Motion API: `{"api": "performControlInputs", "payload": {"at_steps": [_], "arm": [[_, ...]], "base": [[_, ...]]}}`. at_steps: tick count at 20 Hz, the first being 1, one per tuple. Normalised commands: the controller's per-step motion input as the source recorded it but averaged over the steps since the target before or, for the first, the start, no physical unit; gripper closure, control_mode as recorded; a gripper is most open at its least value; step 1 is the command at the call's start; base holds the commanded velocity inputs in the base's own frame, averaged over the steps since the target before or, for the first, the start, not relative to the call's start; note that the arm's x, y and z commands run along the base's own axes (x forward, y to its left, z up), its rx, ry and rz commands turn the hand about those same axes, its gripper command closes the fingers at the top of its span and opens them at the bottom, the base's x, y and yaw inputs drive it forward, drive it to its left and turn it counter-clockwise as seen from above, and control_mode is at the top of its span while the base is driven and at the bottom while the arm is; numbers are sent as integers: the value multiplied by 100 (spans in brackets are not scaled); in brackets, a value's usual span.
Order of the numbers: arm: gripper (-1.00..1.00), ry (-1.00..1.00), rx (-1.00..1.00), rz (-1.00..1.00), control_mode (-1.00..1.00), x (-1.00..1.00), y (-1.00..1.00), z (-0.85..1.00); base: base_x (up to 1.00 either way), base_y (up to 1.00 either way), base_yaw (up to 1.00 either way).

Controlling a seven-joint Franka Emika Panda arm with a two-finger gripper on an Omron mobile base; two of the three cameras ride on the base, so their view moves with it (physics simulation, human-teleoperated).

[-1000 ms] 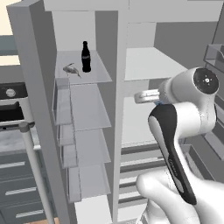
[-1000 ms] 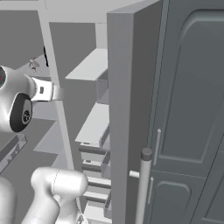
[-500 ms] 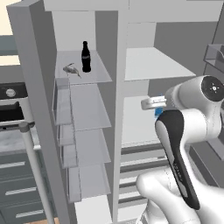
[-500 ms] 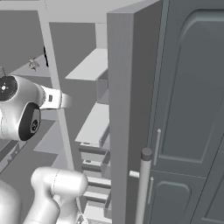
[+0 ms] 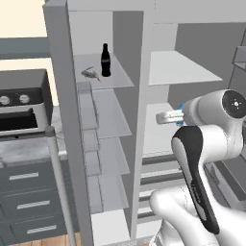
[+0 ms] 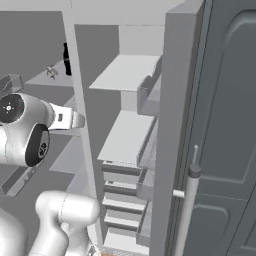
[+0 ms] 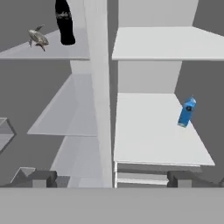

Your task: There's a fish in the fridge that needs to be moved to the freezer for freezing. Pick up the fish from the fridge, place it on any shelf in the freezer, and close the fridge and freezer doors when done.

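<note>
The small grey-silver fish (image 5: 90, 73) (image 6: 51, 71) (image 7: 38, 38) lies on the top glass shelf of the narrow freezer (image 5: 113, 120). It is just left of a black bottle (image 5: 105, 60) (image 7: 64, 22). My gripper (image 5: 163, 116) (image 6: 80, 120) (image 7: 111, 179) is open and holds nothing. It hovers at middle-shelf height in front of the divider between the freezer and the wider fridge (image 5: 178, 67), well below and right of the fish. Both doors stand open: the freezer door (image 5: 60, 120) at the left, the fridge door (image 6: 172, 125) at the right.
A blue carton (image 7: 187, 112) stands on the fridge's middle white shelf. White drawer fronts (image 6: 120, 185) sit below it. A stove (image 5: 19, 110) and grey drawers (image 5: 29, 192) lie left of the freezer door. A dark grey cabinet (image 6: 230, 125) stands beyond the fridge door.
The hand has sunk a little and drifted right, its jaws staying wide. The whole left base picture has shifted slightly, so the base has moved. The fish and the bottle have not moved.
</note>
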Motion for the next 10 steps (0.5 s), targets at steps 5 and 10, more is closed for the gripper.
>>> {"api": "performControlInputs", "payload": {"at_steps": [5, 10], "arm": [[-100, 0, 0, 0, 100, 0, 0, 0], [-100, 0, 0, 0, 100, 0, 0, 0]], "base": [[-33, 19, -4], [-91, -22, -7]]}}
